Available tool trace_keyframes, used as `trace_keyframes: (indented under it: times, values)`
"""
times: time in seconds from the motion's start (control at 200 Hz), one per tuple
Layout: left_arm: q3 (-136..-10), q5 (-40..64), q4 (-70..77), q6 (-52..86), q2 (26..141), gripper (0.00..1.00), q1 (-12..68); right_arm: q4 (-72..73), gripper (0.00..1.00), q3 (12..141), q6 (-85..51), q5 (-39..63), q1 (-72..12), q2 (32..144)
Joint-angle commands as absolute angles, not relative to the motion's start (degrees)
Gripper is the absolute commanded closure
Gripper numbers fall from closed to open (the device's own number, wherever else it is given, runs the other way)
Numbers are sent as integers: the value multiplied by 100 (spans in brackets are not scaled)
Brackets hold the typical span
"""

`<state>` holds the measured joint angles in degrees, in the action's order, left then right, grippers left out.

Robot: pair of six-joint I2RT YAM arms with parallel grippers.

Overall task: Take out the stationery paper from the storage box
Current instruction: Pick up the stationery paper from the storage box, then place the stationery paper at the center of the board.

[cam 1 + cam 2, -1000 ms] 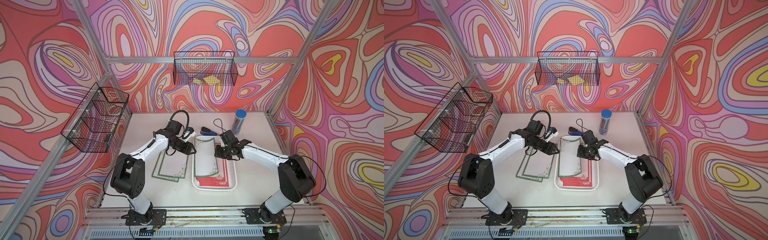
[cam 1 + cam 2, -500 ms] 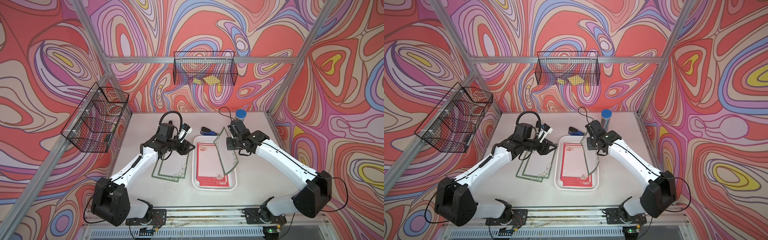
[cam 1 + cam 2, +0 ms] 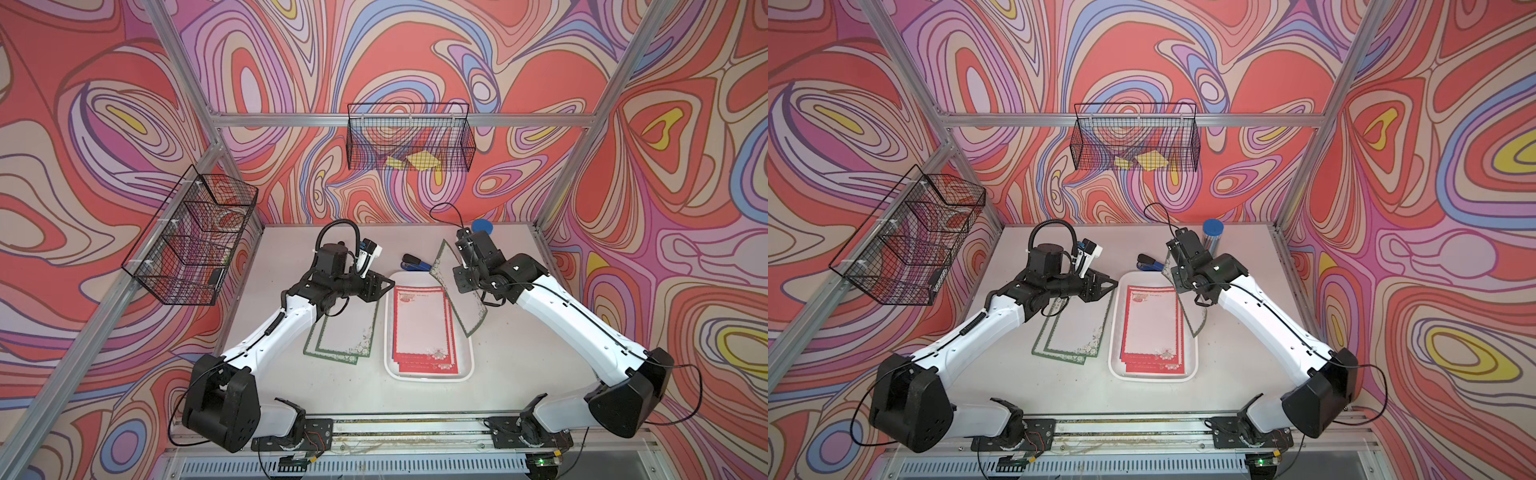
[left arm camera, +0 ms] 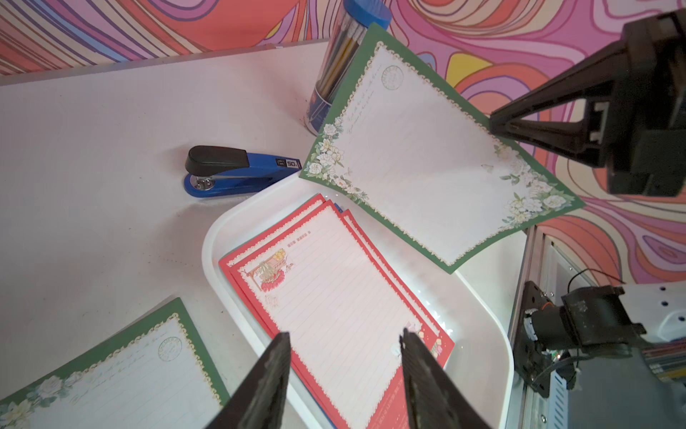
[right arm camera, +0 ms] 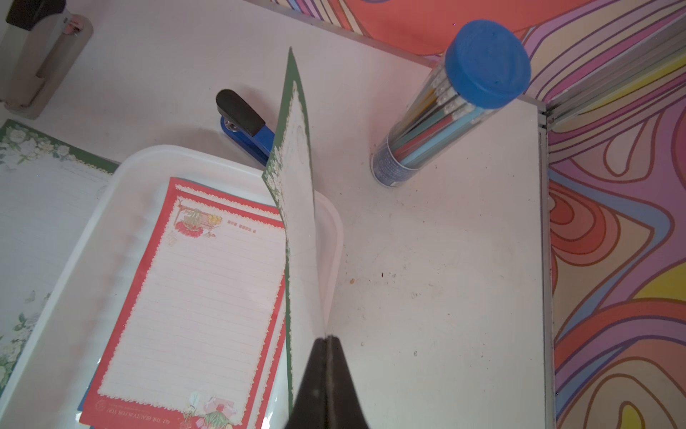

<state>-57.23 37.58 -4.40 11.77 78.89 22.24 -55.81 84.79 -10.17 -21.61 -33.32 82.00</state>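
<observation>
The right end effector [image 5: 326, 338] is pinching a green-bordered sheet [image 4: 427, 156] by the middle of one long edge, its jaws pressing flat together on the paper. That sheet is hanging in the air, tilting steeply, above the far right rim of the storage box [image 4: 479, 315] and partly over the bare worktop [image 3: 519, 353] to the right of it. Its face is showing a white lined centre, a pale scalloped trim inside the dark green border, white flowers at two opposite corners and a round stamp mark at a third. The left end effector [image 4: 344, 333] is hovering by the far left corner of the box with its jaws standing moderately apart and nothing between them. Inside the box, red-bordered sheets [image 3: 419, 324] are lying flat in a slightly fanned stack, each with a white lined centre; the top one is showing a red and yellow flower picture at its far left corner and more flowers at its near right corner. A sliver of dark blue is peeking out from under them. Two green-bordered sheets [image 3: 345, 332] are lying flat and overlapping on the worktop just left of the box. A blue stapler [image 4: 230, 171] is sitting just beyond the far rim, and a clear pencil tube [image 5: 445, 111] with a blue lid is standing at the far right.
</observation>
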Motion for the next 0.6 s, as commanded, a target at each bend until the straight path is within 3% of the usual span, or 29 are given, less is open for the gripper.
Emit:
trace_keyframes:
  times: [0.0,0.381,0.481,0.596]
  values:
    - [-5268,3934,1268,3000,8091,48,2306,-5687,100,8787,-996,-2110,-3378,8091]
    - [-5248,3947,3869,4977,9182,44,3088,-5670,100,9759,-1003,-1652,-3377,7597]
    - [-5397,4407,4900,5508,9757,44,3109,-5683,100,10080,-766,-1020,-3380,7524]
    - [-5504,5059,7072,6171,10454,43,3102,-5665,100,10341,-610,-348,-3376,7423]
